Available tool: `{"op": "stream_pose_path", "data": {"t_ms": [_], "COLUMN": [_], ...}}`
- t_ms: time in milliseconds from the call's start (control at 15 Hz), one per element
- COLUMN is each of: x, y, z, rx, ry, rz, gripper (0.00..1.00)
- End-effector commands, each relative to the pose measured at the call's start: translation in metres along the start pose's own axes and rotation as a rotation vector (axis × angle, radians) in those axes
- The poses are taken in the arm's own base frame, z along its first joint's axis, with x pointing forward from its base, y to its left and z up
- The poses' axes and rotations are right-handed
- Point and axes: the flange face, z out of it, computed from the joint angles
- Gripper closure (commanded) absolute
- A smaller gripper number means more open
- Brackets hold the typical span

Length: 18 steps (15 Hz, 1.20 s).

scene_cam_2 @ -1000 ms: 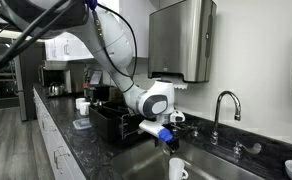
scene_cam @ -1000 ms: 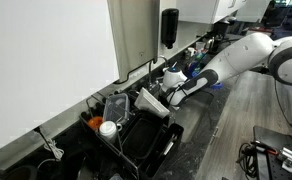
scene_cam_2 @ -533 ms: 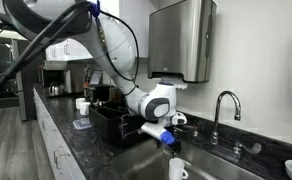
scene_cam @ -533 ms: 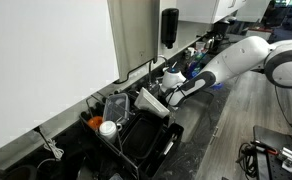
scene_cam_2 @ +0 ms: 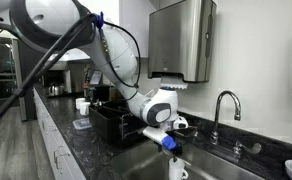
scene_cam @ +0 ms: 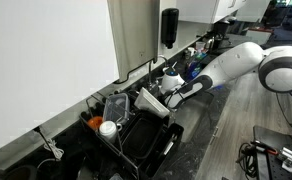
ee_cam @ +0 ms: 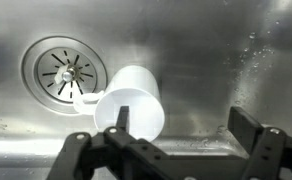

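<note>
Gripper (ee_cam: 182,118) above sink (ee_cam: 226,50), two fingers (ee_cam: 248,128) spread wide, gripping nothing.
One white mug (ee_cam: 134,98) stands upright beside one drain (ee_cam: 64,70), under one finger, off-centre.

The arm (scene_cam_2: 51,25) is glossy white in both exterior views, built of thick, rounded links with dark grey seams where they meet. Its round wrist joint (scene_cam_2: 162,110) bears a flat grey disc cap. A thin black cable (scene_cam_2: 134,45) runs loosely along the links above that wrist joint. Just below the wrist joint sits a small bright blue part (scene_cam_2: 167,141). Beyond the wrist joint, the wrist view shows the claw (ee_cam: 184,135). It is matt black, with two blocky fingers (ee_cam: 248,128) on jointed linkage bars.
</note>
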Motion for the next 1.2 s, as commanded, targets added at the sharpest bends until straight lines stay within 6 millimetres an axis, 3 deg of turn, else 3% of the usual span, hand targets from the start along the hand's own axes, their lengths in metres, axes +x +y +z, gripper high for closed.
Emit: {"op": "stream_pose_path", "data": {"t_ms": [0,800,867,933,1133], "x": [0.006,0.012,0.012,0.012,0.013], "y": [0.008,0.008,0.008,0.008,0.007], "z": [0.009,0.028,0.029,0.03,0.031], "rx": [0.019,0.02,0.021,0.02,0.02], "ry": [-0.007,-0.026,-0.028,-0.031,-0.039], "rz": [-0.002,-0.011,-0.012,-0.012,-0.012], "gripper": [0.0,0.02,0.26,0.26,0.47]}}
